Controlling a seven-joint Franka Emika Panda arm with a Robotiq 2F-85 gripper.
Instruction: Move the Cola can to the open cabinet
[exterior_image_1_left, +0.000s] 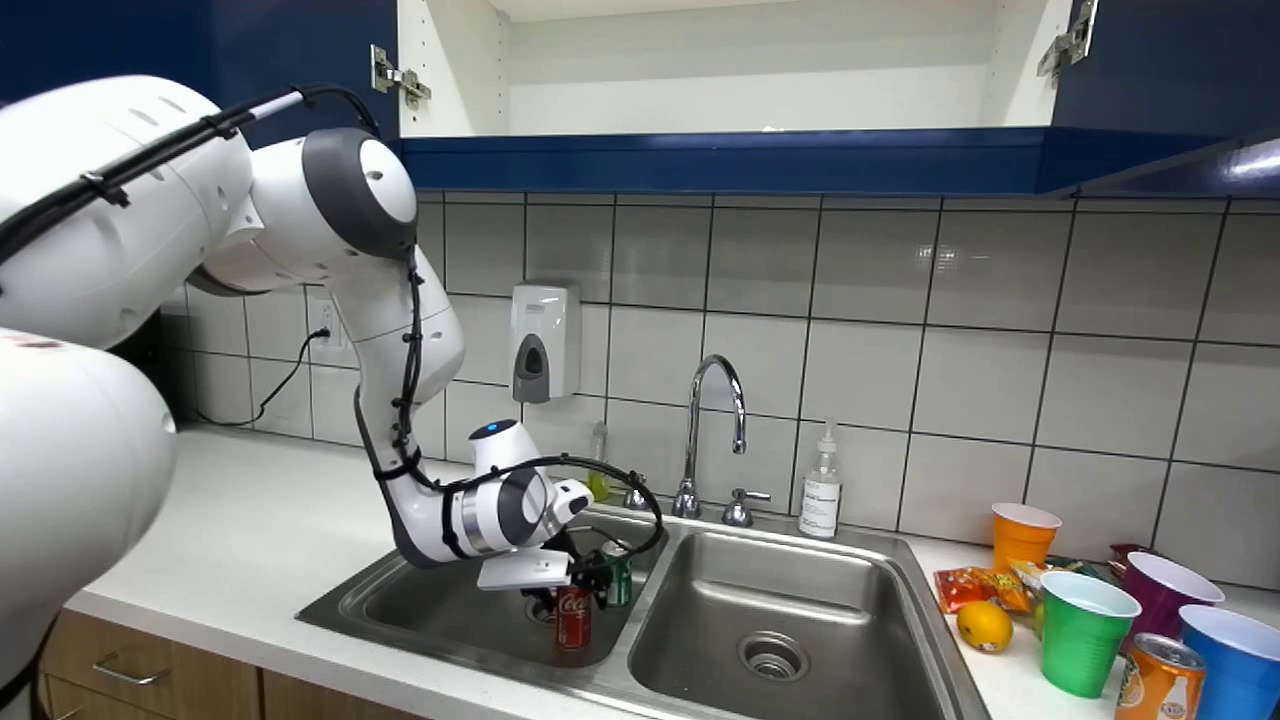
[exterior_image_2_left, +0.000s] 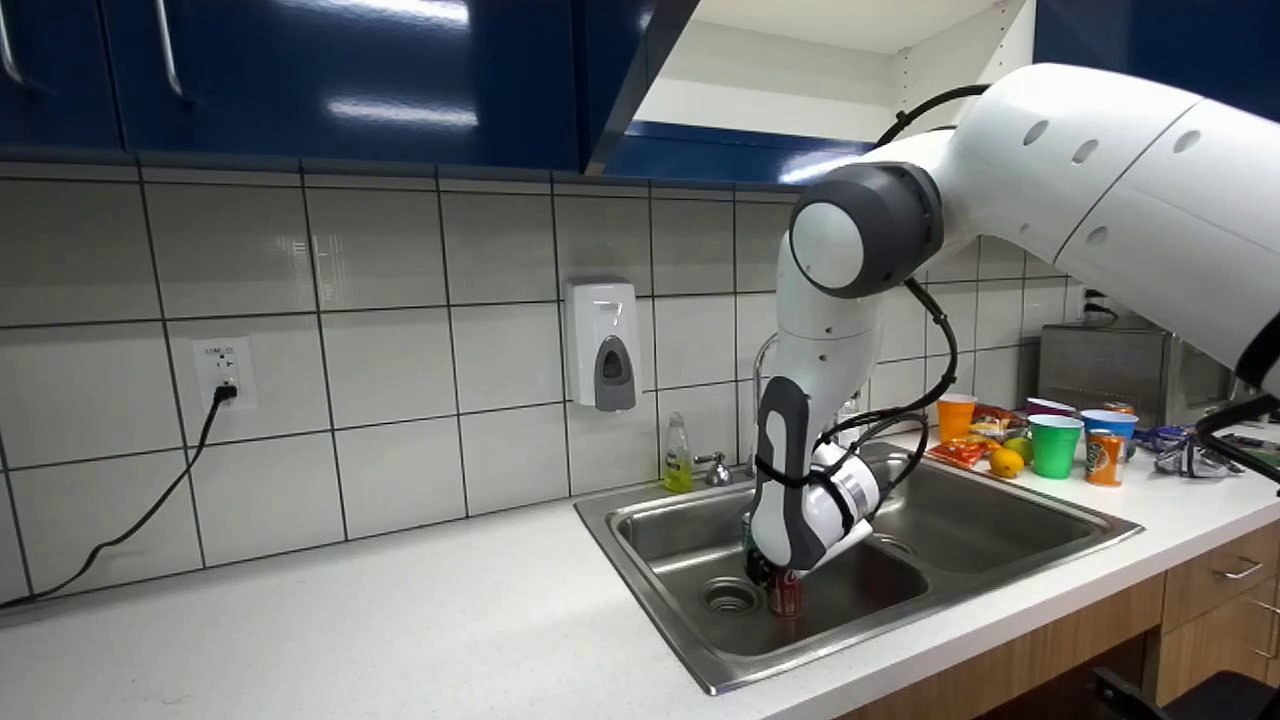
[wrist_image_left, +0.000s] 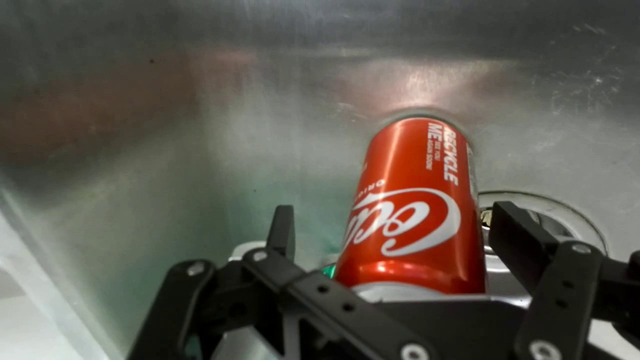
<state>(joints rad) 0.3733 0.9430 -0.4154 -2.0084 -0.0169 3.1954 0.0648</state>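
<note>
Cola can (wrist_image_left: 410, 215), one, red, stands upright in a sink basin (exterior_image_1_left: 450, 605), beside the drain (exterior_image_2_left: 730, 595). Gripper (wrist_image_left: 394, 215), one, released: its fingers (wrist_image_left: 520, 240) stand spread to either side of the can, gripping nothing. Hazards, as judged: the can sits nearer one finger than the other in the wrist view, so an off-centre closing could shove or tip it; a hard squeeze could dent the thin wall, a light one let the smooth side slip. Green can (exterior_image_1_left: 618, 583), one, just beside the red one and partly hidden; a finger swinging wide could topple it. Cable (exterior_image_1_left: 564, 460), black, looped near the gripper; a lift made close to the faucet (exterior_image_1_left: 692, 440) could snag it. Cabinet (exterior_image_1_left: 740, 75), overhead, doors open, the destination; its blue lip (exterior_image_1_left: 720, 160) could catch the can's base if the lift falls short. Writing: on the Cola can, white script reading "Coca", partly turned away, with "RECYCLE ME" and, smaller, "SEE YOU AGAIN SOON"; on the green can, none legible. Pump bottle (exterior_image_1_left: 820, 500) at the sink's back edge, printed label, too small to read. Orange can (exterior_image_1_left: 1160, 680) on the tabletop (exterior_image_1_left: 250, 520), well apart, patterned front, brand not legible. Snack packet (exterior_image_1_left: 968, 590), red, print not legible. Wall dispenser (exterior_image_1_left: 545, 320), faint mark, unreadable.
</note>
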